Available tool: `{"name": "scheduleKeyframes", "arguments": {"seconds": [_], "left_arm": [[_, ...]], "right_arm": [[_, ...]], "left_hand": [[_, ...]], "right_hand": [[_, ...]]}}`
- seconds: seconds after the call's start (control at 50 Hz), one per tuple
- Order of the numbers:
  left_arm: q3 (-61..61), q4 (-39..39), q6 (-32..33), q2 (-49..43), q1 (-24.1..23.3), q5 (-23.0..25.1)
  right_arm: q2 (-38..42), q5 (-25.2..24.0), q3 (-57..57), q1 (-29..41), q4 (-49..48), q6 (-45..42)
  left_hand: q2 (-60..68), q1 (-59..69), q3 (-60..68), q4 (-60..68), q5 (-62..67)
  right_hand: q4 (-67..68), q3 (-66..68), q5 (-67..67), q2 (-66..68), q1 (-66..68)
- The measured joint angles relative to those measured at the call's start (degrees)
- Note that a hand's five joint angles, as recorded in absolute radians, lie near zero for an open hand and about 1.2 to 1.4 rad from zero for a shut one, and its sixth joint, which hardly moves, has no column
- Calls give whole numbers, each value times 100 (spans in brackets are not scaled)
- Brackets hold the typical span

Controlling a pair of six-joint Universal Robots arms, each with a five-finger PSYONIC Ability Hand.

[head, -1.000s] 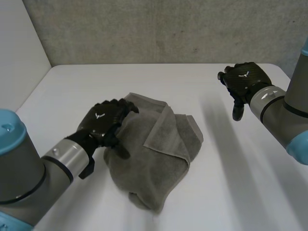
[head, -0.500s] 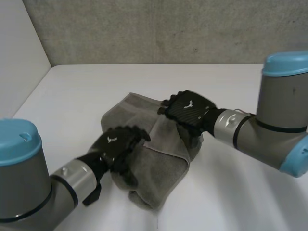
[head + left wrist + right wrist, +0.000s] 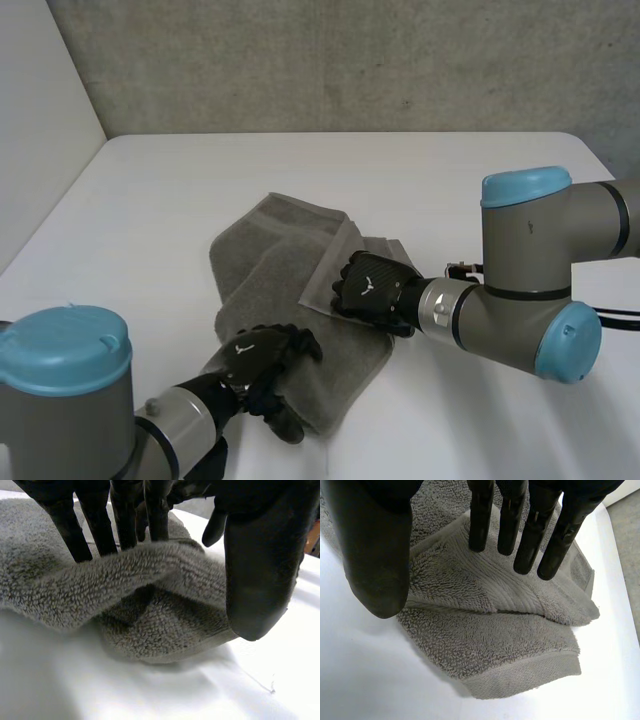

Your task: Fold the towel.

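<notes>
White desk (image 3: pixel 150 190) is occupied at its middle by a crumpled grey towel (image 3: pixel 270 270). The towel's near end is pressed by the left hand (image 3: pixel 255 362), fingers straight, thumb apart. Its right folded flap is touched by the right hand (image 3: pixel 372 288), fingers straight, thumb apart.
</notes>
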Motion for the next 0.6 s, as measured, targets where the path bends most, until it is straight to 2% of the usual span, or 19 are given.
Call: {"name": "scheduleKeyframes", "arguments": {"seconds": [0.12, 0.22, 0.36, 0.4, 0.44, 0.52, 0.6], "left_arm": [[39, 237, 35, -318, -122, -291], [70, 346, 67, -530, -187, -487], [77, 428, 87, -610, -219, -532], [77, 441, 88, -609, -222, -529], [81, 446, 88, -601, -220, -523], [104, 438, 84, -570, -209, -512], [259, 440, 87, -511, -163, -505]], "right_arm": [[117, 7, 26, -8, -110, 46], [204, 9, 7, -9, -193, 122], [209, 17, 0, -6, -324, 320], [202, 17, 6, -2, -343, 382], [197, 17, 10, 1, -355, 437], [197, 11, -19, 5, -356, 502], [179, -13, -118, 1, -351, 619]], "left_hand": [[501, 502, 522, 504, 469], [1718, 1716, 1480, 1771, 1736], [1784, 1816, 1485, 1833, 1942], [2065, 2191, 1675, 2114, 2278], [2707, 2997, 2110, 2698, 3180], [4085, 4567, 2268, 4174, 4633], [4575, 5069, 2268, 4980, 4958]], "right_hand": [[529, 523, 509, 527, 578], [1603, 1607, 1558, 1645, 1636], [1497, 1487, 1463, 1501, 1519], [1764, 1748, 1698, 1772, 1784], [2321, 2304, 2279, 2341, 2364], [4444, 4401, 4483, 4489, 4467], [4589, 4470, 4580, 4569, 4482]]}}
